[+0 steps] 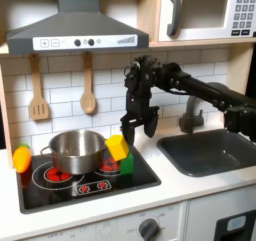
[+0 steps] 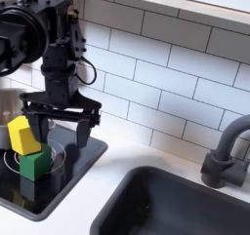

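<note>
My gripper (image 1: 140,131) (image 2: 59,134) hangs open over the right edge of the toy stove (image 1: 85,185). A yellow block (image 1: 117,147) (image 2: 21,135) sits tilted and shifted on top of a green block (image 1: 126,166) (image 2: 36,164). In the second exterior view, one of my fingers (image 2: 32,130) is up against the yellow block's right side, and the other finger (image 2: 88,137) hangs free over the stove's corner. Nothing is between the jaws. A silver pot (image 1: 76,150) stands just left of the blocks in the first exterior view.
A dark sink (image 1: 215,150) (image 2: 195,202) with a grey faucet (image 1: 190,113) (image 2: 227,153) lies to the right in both exterior views. In the first exterior view, a yellow-orange toy (image 1: 22,158) stands at the stove's left edge. A spatula (image 1: 38,93) and a spoon (image 1: 88,91) hang on the tiled wall.
</note>
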Controlling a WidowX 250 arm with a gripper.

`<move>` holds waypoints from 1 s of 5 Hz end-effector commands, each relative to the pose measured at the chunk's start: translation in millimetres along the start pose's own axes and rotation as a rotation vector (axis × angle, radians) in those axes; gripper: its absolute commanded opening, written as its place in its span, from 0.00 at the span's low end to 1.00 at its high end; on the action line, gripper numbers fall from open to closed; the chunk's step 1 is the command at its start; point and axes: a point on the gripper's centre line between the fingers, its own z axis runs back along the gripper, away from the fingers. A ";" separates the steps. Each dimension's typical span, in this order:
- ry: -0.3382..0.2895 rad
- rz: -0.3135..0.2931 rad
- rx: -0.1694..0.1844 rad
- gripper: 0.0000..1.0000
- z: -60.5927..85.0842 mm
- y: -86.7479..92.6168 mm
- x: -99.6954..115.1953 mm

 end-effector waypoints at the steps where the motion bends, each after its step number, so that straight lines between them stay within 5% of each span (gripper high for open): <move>1: -0.010 0.015 0.004 1.00 2.3 5.7 -0.5; 3: -0.011 0.016 0.001 1.00 4.2 9.3 -2.9; 5: -0.006 0.044 0.042 1.00 -3.9 18.2 -3.7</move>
